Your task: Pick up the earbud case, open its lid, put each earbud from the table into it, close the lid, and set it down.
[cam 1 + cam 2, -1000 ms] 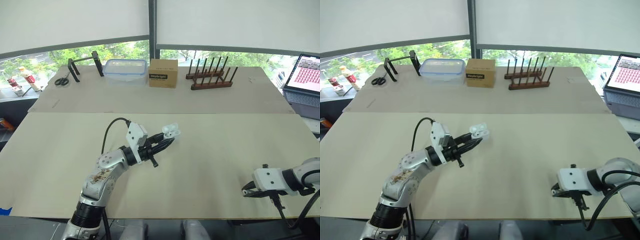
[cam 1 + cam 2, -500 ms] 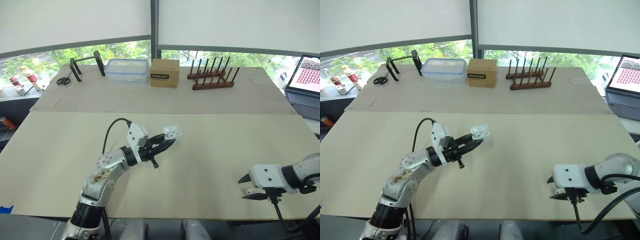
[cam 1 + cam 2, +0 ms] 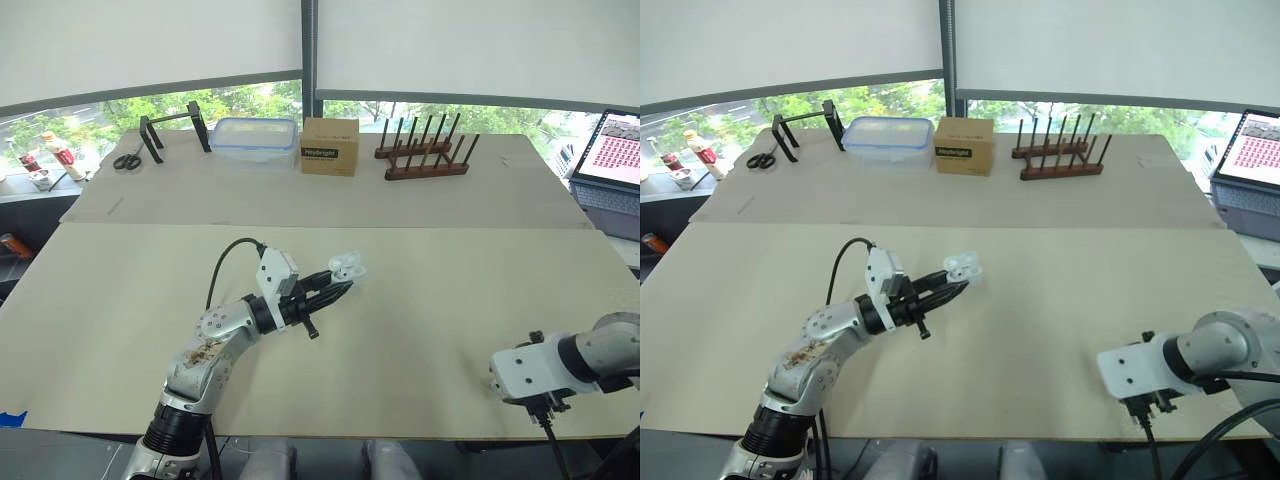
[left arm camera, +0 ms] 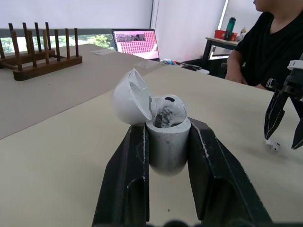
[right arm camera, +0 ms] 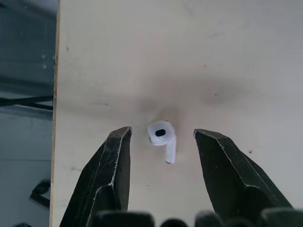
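My left gripper is shut on the white earbud case and holds it above the middle of the table. The case's lid is open, and one earbud sits inside. A second white earbud lies on the table near its front edge at the right. My right gripper points down over it, open, with one finger on each side of the earbud. The left wrist view also takes in the right gripper standing over that earbud.
Along the far side stand a black stand, scissors, a clear plastic container, a cardboard box and a wooden rack. A laptop sits at the far right. A person sits beyond the table.
My right gripper has turned to point straight down over the earbud near the front edge. My left gripper with the case has barely moved.
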